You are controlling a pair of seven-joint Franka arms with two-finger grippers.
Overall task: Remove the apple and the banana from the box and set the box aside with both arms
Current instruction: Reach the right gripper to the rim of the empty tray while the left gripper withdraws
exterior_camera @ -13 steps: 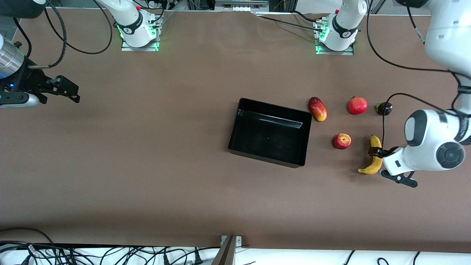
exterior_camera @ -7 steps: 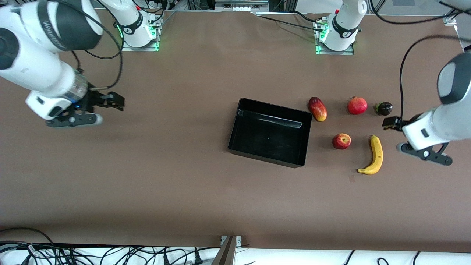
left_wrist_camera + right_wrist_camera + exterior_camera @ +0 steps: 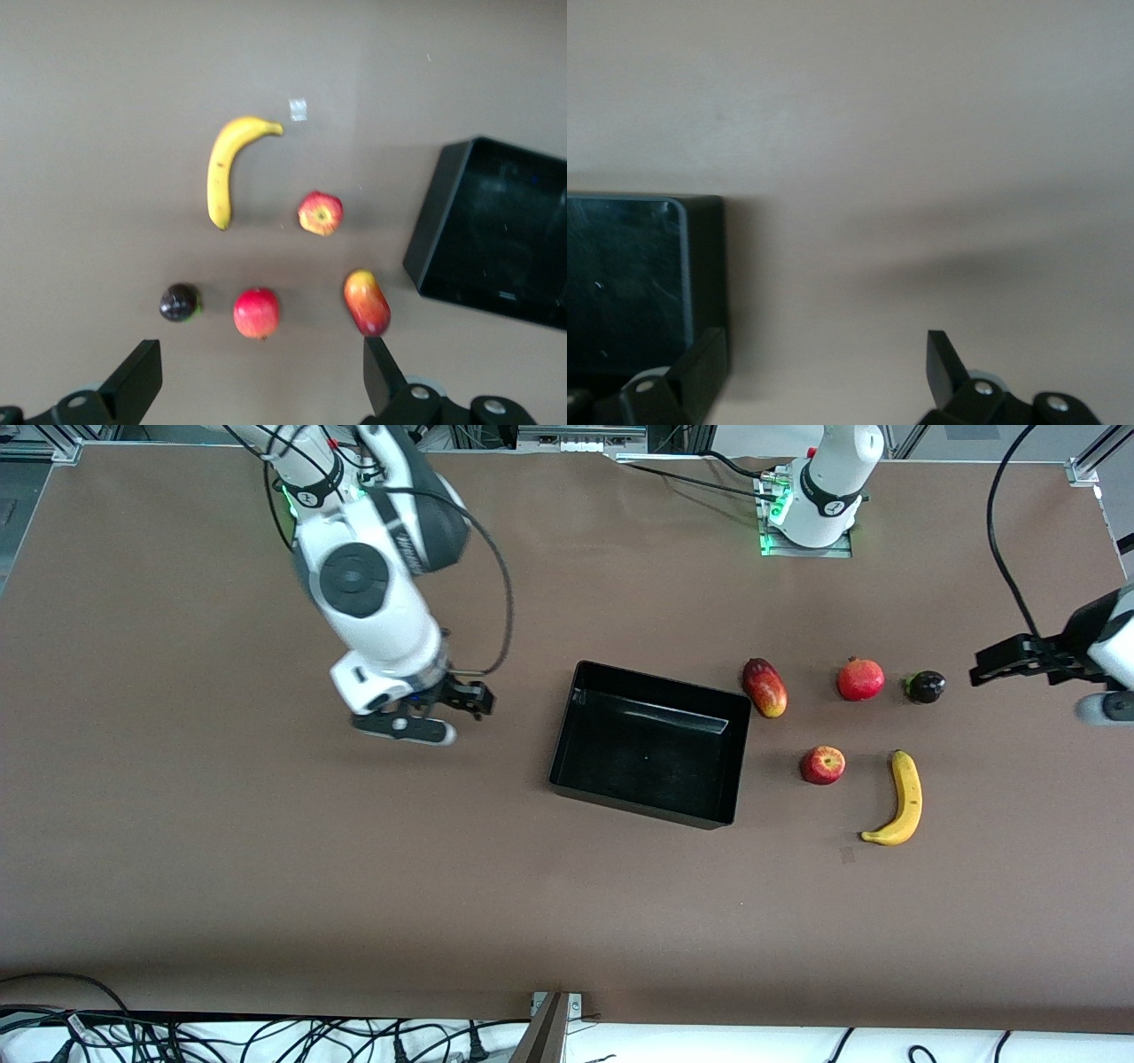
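While the shallow glossy black plastic tray (image 3: 649, 743) sits on the brown table (image 3: 221, 850) in the front view, the small round red apple with yellow patches (image 3: 823, 764) lies near it toward the left arm's end, and the curved yellow banana (image 3: 900, 799) lies just beside the apple, closer still to that end. Farther from the front camera lie an oblong red-yellow mango (image 3: 765, 687), a round red pomegranate (image 3: 860, 679) and a small dark purple fruit (image 3: 925, 686). The right gripper (image 3: 474, 699) hangs over bare table beside the tray, toward the right arm's end; the left gripper (image 3: 985, 669) hangs over bare table near the purple fruit.

In the left wrist view the left gripper's fingers (image 3: 140, 381) stand wide apart and hold nothing — banana (image 3: 224, 168), apple (image 3: 321, 212), pomegranate (image 3: 256, 312), mango (image 3: 367, 302), purple fruit (image 3: 179, 302) and tray (image 3: 496, 230) all lie below.

In the right wrist view the right gripper's fingers (image 3: 704, 363) are also spread wide, empty — one hangs over the tray's wall (image 3: 704, 257).
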